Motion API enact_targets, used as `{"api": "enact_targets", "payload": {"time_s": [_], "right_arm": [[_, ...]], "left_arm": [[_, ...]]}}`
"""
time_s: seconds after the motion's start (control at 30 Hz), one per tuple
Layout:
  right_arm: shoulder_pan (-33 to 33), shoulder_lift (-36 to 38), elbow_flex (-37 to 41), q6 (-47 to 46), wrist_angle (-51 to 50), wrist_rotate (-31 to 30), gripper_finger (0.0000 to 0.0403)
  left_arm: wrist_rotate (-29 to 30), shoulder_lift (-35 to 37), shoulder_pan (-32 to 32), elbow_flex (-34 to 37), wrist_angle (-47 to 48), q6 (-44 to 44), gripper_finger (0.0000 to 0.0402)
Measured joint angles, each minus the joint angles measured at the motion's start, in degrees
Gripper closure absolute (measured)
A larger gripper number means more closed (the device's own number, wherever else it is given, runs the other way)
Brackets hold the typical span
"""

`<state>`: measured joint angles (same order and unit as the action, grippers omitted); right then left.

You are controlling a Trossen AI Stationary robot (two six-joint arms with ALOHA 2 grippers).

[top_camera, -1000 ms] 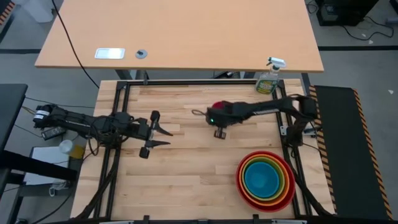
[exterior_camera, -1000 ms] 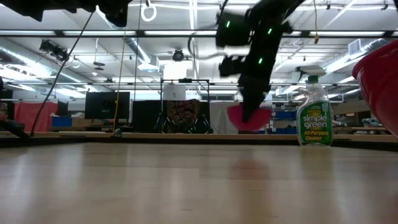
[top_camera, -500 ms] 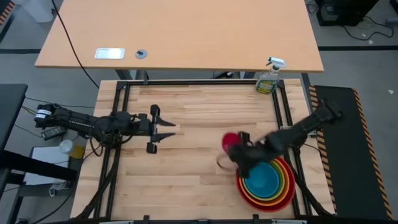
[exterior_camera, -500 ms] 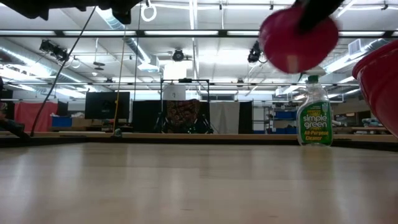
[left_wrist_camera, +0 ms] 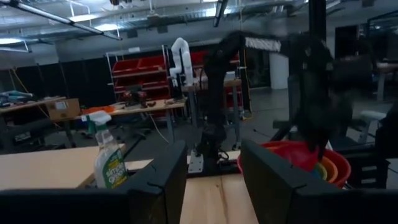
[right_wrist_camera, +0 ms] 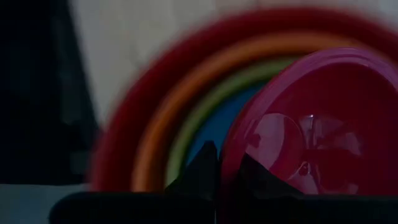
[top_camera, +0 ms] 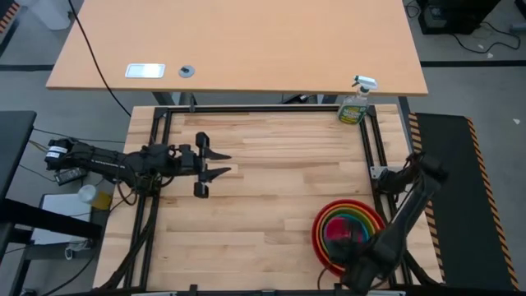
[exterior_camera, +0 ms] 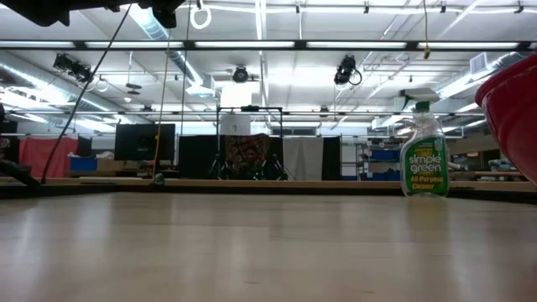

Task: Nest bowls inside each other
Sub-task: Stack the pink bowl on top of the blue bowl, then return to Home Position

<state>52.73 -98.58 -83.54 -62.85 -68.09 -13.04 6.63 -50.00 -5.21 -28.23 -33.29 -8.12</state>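
Four bowls sit nested at the table's near right: red (top_camera: 317,240) outermost, then orange (right_wrist_camera: 152,134), lime green (right_wrist_camera: 185,134) and blue (right_wrist_camera: 214,127). Over them is the magenta pink bowl (right_wrist_camera: 311,124), also seen in the high view (top_camera: 337,229), with my right gripper (right_wrist_camera: 219,171) shut on its rim; that gripper (top_camera: 352,242) points steeply down over the stack. My left gripper (top_camera: 212,163) is open and holds nothing, above the table's left part. The low view shows only the red bowl's wall (exterior_camera: 513,105). My right gripper pinches the pink bowl's rim (right_wrist_camera: 231,155) between its two fingers, one inside the bowl and one outside. The fingers come from above, pointing steeply down. The bowl sits tilted over the blue bowl's hollow; whether it touches the blue bowl I cannot tell.
A green spray bottle (top_camera: 355,105) stands at the table's far right corner, also seen in the low view (exterior_camera: 424,151). A black frame rail (top_camera: 371,148) runs along the table's right edge. Bare wood (top_camera: 263,205) lies between the two arms.
My right gripper has swept fast from the table's far middle toward the near right corner, rising on the way and carrying the pink bowl until it came over the nested stack. My left gripper has shifted a little toward the far edge, still open.
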Motion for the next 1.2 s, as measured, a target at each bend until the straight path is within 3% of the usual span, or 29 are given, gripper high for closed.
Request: {"api": "enact_targets", "payload": {"time_s": [0.27,0.5,0.77,0.97,1.2], "right_arm": [[0.0,-6.5,0.4,-6.6,-9.1,3.4,0.0371],[-1.3,-7.1,0.4,-6.9,-8.9,6.7,0.0342],[-3.9,-7.1,0.4,-4.6,-8.7,7.6,0.0286],[-6.6,-5.4,-0.3,-3.2,-8.8,11.7,0.0236],[-8.5,-1.3,-2.9,-3.6,-9.5,9.8,0.0189]], "left_arm": [[0.0,0.0,0.0,0.0,-2.5,3.4,0.0248],[0.0,0.0,-0.9,0.0,-2.1,7.2,0.0248],[0.0,0.0,-0.9,0.0,-1.2,7.7,0.0248],[0.0,0.0,-0.9,0.0,-1.2,9.7,0.0248],[0.1,0.0,-1.5,0.0,-0.6,10.5,0.0248]]}}
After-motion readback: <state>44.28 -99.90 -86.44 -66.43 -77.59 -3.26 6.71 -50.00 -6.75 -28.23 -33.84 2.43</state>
